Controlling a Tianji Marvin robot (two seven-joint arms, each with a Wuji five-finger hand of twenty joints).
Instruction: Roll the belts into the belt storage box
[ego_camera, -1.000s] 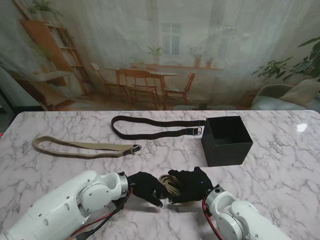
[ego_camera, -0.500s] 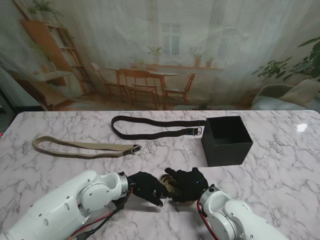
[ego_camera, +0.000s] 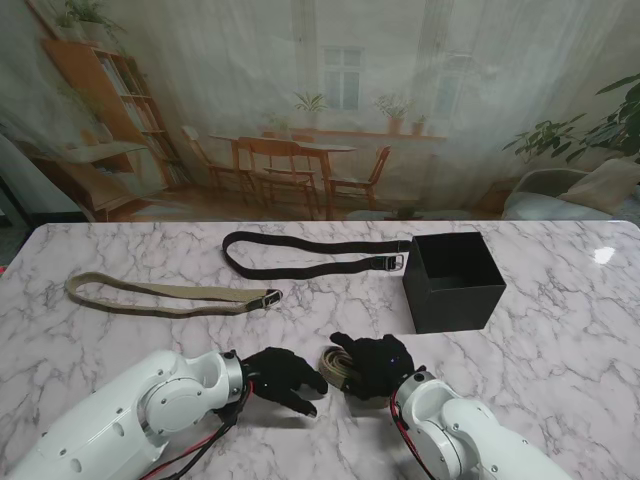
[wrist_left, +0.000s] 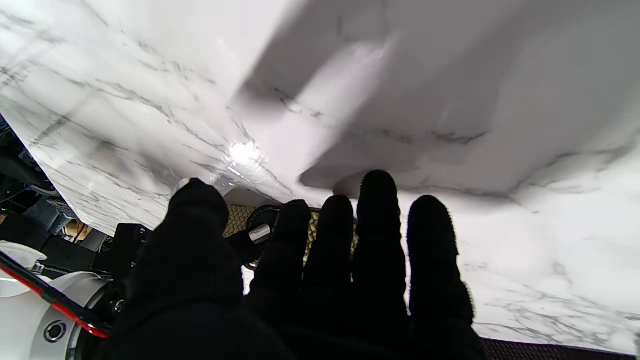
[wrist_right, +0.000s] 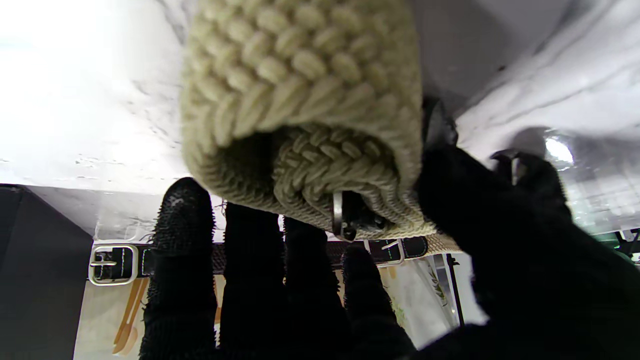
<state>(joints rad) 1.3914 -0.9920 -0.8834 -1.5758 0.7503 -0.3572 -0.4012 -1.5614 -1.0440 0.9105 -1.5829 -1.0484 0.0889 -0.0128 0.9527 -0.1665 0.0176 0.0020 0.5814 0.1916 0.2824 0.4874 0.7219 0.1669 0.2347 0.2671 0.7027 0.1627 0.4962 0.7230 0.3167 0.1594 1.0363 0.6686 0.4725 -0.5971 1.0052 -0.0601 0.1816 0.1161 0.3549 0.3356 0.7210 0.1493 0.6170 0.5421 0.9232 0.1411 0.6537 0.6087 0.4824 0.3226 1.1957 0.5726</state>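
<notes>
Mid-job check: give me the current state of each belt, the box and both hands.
Woven belt: rolled into a coil, held near me.
Black belt: unrolled, flat on the table, left of the box.
Tan belt: unrolled, flat, farther left.
Storage box: upright, open top, no belt visible inside.
Right hand: shut on the woven belt.
Left hand: open, beside the coil, holding nothing.

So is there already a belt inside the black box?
No, the box looks empty; two belts lie flat on the table and one is rolled in the right hand.

R robot hand (wrist_right: 350, 280) grips rolled woven belt (wrist_right: 305, 100); black belt (wrist_right: 225, 260) beyond fingers.
</notes>
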